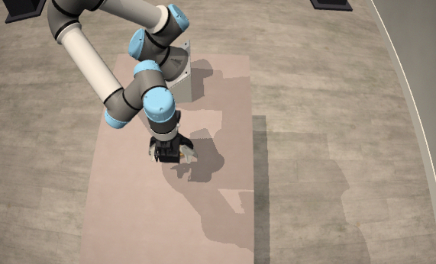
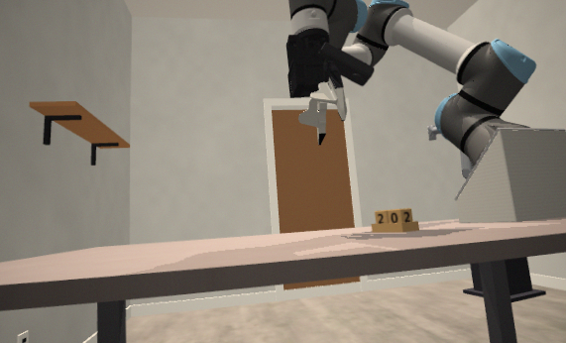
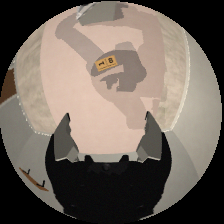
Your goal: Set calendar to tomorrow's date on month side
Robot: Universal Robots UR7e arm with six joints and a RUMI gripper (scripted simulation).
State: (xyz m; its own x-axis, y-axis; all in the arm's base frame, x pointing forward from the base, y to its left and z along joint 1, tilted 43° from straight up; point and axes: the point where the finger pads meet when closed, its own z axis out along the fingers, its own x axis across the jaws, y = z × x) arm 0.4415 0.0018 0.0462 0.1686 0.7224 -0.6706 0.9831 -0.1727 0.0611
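The claw [image 2: 331, 119] hangs spread and empty high above the bench [image 2: 186, 263], over the small calendar [image 2: 395, 221] toward its far right, whose stiff, light wooden cubes [image 3: 105, 63] look best pinched across opposite flat sides.

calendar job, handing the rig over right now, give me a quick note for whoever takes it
Gripper: open, empty, hanging high above the table.
Calendar: both cubes sit in the tray, between the gripper and the arm's grey pedestal. The wrist view shows digits 1 and 8 on top; the exterior view shows 2, 0, 2 on the side faces.
Done: nothing on the cubes yet.
Left: find the month-name side, not visible here, then grasp, turn and reseat cubes to show tomorrow's date.
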